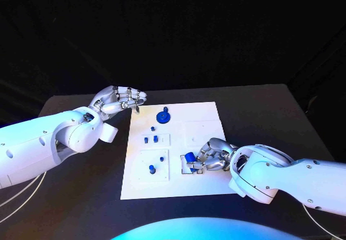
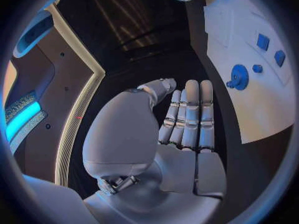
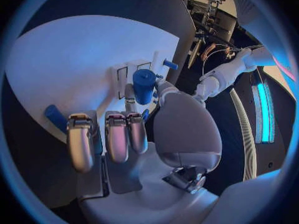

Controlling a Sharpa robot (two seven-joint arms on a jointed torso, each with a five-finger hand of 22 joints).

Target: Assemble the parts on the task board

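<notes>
Black table [image 1: 86, 200], dark backdrop behind. White task board [image 1: 173, 185] lies mid-table, long axis running away from the robot.

Right hand [image 1: 207, 157] is over the board's near right area, fingers closed around a blue cylindrical part [image 3: 144, 86]; in the right wrist view the part sits upright between thumb and fingers, just above a rectangular recess in the board. Whether it has seated I cannot tell.

Left hand [image 1: 119, 101] hovers at the board's far left corner, holding nothing; the left wrist view shows its fingers [image 2: 190, 114] straight and lying side by side, palm empty.

Other parts: a blue gear [image 1: 163, 117] near the far edge, small blue pegs [image 1: 152, 139] mid-board, another blue peg [image 1: 152, 169] in the near left panel.

Risks, as judged: the cylinder may meet its recess tilted and jam, since the fingers hide the contact. Sideways push could shift the board, which the left hand is not pressing down. Early release would let the part topple and roll.
</notes>
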